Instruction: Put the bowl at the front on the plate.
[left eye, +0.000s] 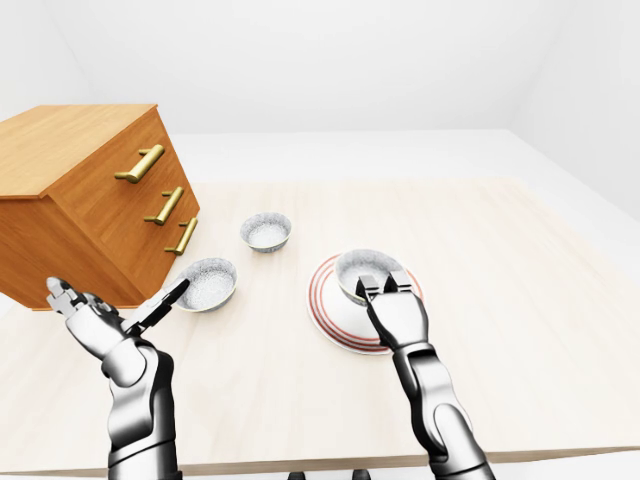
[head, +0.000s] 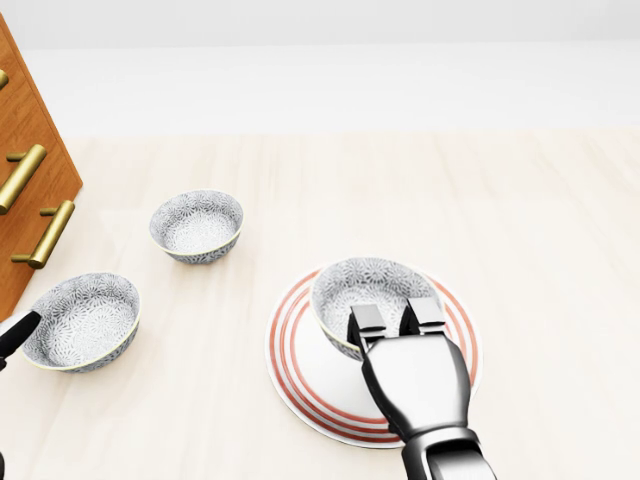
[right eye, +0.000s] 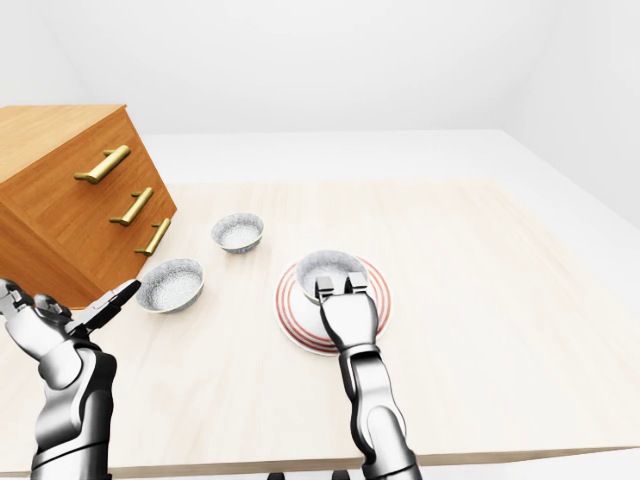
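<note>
A grey patterned bowl (head: 368, 288) sits over the middle of the white plate with red rings (head: 300, 372), near the head view's bottom centre. I cannot tell whether it rests on the plate or hangs just above it. My right hand (head: 395, 314) comes up from the bottom edge and is shut on the bowl's near rim, with two fingers (head: 366, 322) hooked over it. The thumb is hidden. In the left-eye view my left hand (left eye: 112, 303) is held up at the lower left, open with fingers spread, holding nothing.
Two more patterned bowls stand left of the plate, one (head: 197, 226) higher and one (head: 82, 320) lower by the left edge. A wooden drawer chest with brass handles (left eye: 95, 200) stands at the left. The light wooden table (head: 520, 220) extends to the right.
</note>
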